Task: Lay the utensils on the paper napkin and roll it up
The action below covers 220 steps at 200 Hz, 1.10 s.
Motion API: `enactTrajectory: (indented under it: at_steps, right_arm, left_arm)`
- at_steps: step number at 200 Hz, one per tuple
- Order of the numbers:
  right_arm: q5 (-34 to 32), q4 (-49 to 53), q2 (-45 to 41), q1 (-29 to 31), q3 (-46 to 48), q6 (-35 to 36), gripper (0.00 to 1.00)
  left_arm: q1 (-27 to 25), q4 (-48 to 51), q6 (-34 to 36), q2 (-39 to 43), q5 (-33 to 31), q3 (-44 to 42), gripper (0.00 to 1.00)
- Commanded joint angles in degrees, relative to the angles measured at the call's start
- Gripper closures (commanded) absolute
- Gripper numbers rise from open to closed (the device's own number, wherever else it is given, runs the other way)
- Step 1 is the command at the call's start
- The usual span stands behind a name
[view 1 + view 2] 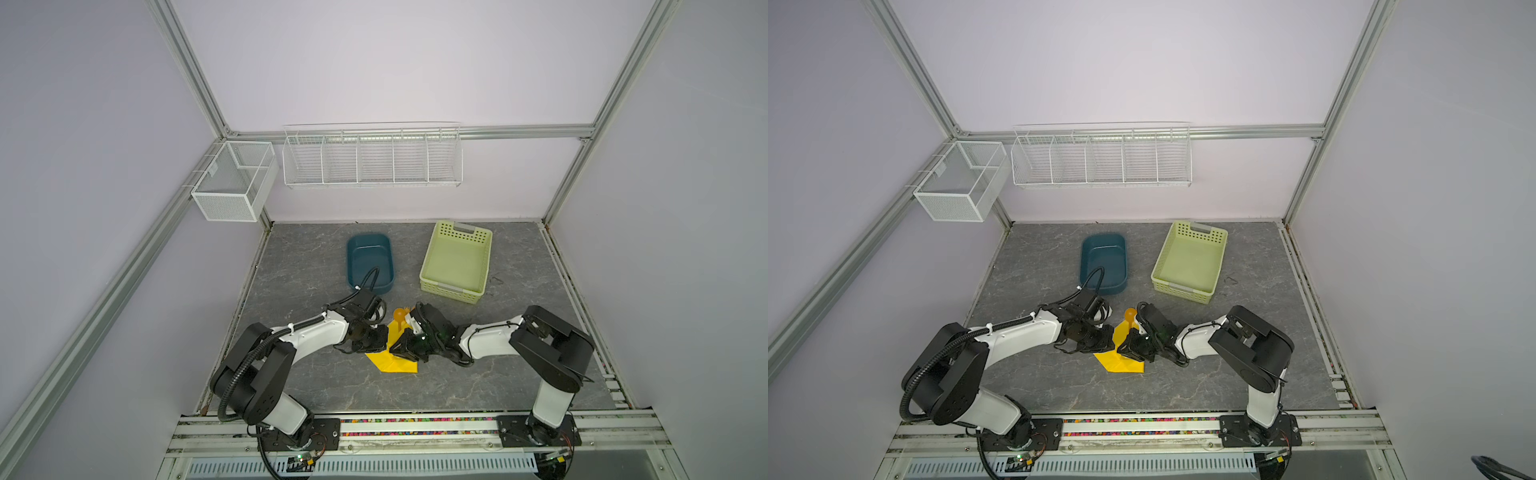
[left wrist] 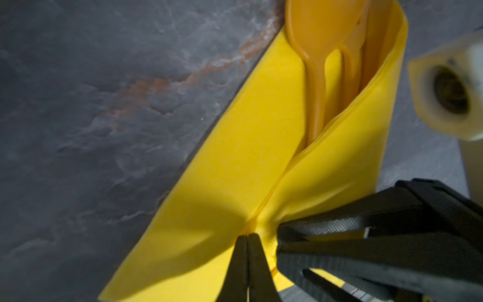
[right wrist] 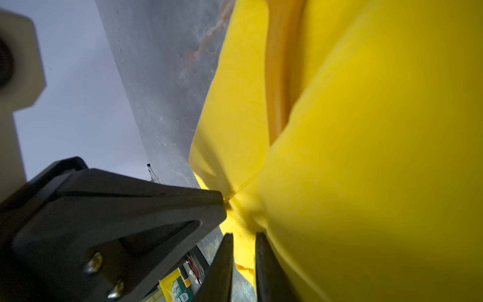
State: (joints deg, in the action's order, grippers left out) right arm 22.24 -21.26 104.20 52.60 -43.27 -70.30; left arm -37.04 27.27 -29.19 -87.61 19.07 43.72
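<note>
At the tips of the left gripper (image 2: 247,236), the two fingers are pressed together on a pucker of the napkin (image 2: 235,170), whose creases converge on that pinch. Just beside it, the right gripper (image 3: 243,235) straddles a fold of the same paper with a narrow gap between its fingers; whether it bites yet cannot be told. Both tips meet partway along the napkin, the left arm by the flat side and the right arm by the raised flap. Outward from the fingers the napkin runs away toward the back of the table (image 2: 104,104). The utensils (image 2: 350,65) share that long axis: they lie side by side in the trough, handles toward the fingers and hidden under the fold, with the bowl of the spoon (image 2: 313,34) jutting past the far edge. The right flap stands up and curls over the handles, the left part lies flat, and a broad wedge spreads toward the robot. By this layout, rolling must turn across that axis, and the right arm seems better placed to lead. The paper looks thin, bright yellow and softly creased; the cutlery is slim orange plastic.
</note>
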Motion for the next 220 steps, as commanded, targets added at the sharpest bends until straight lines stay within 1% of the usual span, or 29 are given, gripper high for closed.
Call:
enactTrajectory:
  at_steps: [1,34,69,121,182,206,220]
  right_arm:
    - [-1.0,2.4,1.7,0.2,0.4,-1.1,0.83]
    - [-1.0,2.7,1.8,0.2,0.2,-1.1,0.87]
    - [-1.0,2.9,1.8,0.1,0.2,-1.0,0.89]
    - [-1.0,3.5,1.7,0.1,-0.1,-0.7,0.89]
    - [-1.2,4.7,0.4,0.2,-0.7,0.3,0.89]
    - [-1.5,8.0,-2.4,0.2,-1.9,2.6,0.87]
    - [-1.5,11.7,-4.8,0.3,-3.1,4.8,0.86]
  left_arm:
    - [-0.2,1.5,1.3,0.1,-0.6,0.9,1.0]
    - [-0.2,2.4,0.8,2.0,1.5,3.5,1.0]
    - [-0.2,1.4,-0.4,3.7,2.9,2.8,1.0]
    - [-0.3,-3.0,-1.1,-0.2,4.2,-0.6,1.0]
    - [-0.3,-2.2,0.2,-1.7,0.1,-2.2,1.0]
    - [-0.3,-2.1,0.4,-2.0,-0.4,-2.2,1.0]
    - [-0.3,-2.2,0.4,-2.0,-0.3,-2.2,1.0]
